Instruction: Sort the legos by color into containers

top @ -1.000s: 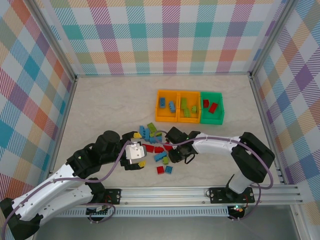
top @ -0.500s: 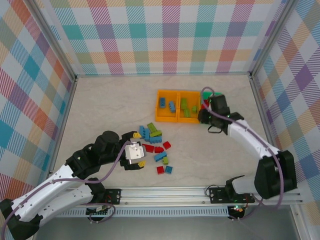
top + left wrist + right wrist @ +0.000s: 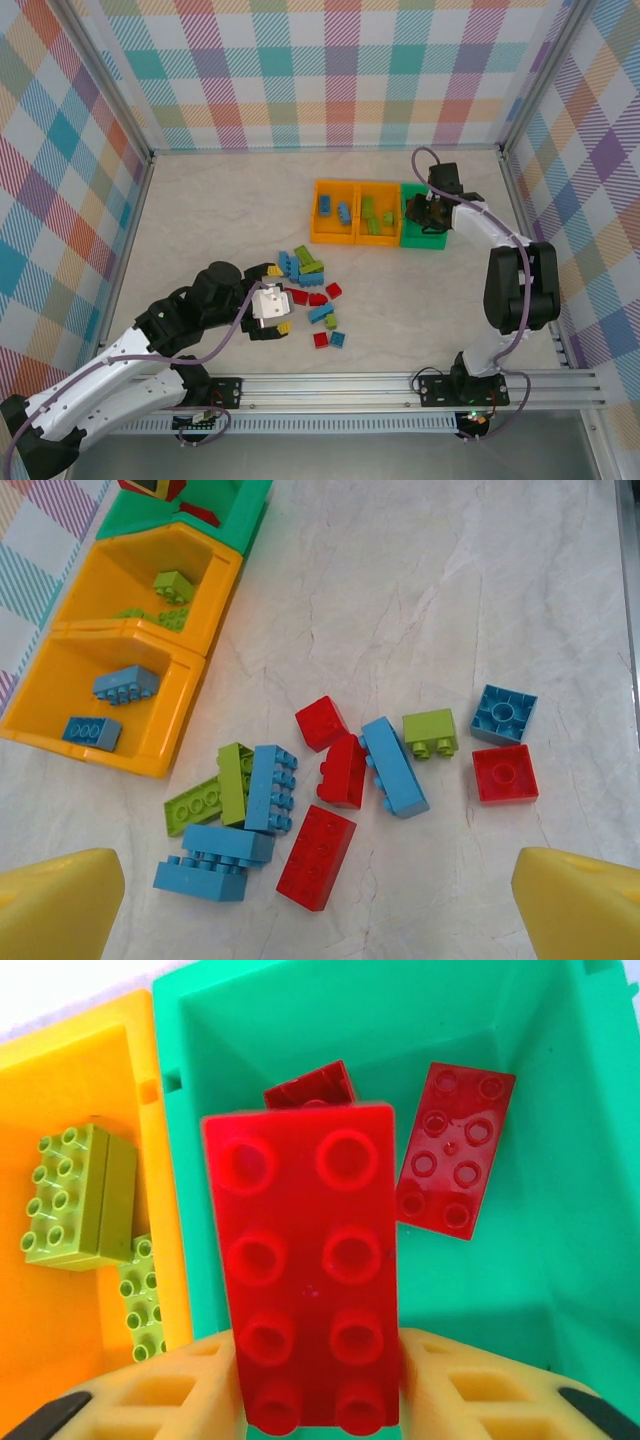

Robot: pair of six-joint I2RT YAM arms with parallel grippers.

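While plaid walls (image 3: pixel 330 80) ring a marbled tabletop (image 3: pixel 200 210), the left gripper (image 3: pixel 320 905) gapes, the right gripper (image 3: pixel 320 1390) seemingly pinching a red studded plastic brick (image 3: pixel 305 1240).

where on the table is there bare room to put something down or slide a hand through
Bare: the table left of the orange bins, and the stretch between the green bin and the front rail. Crowded: the loose bricks mid-front.

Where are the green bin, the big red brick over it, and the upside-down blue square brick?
Green bin (image 3: pixel 585 1110): right wrist view, on its right inner wall.
Big red brick (image 3: pixel 310 1270): right wrist view, middle of studded top.
Blue square brick (image 3: pixel 503 713): left wrist view, on its hollow underside.
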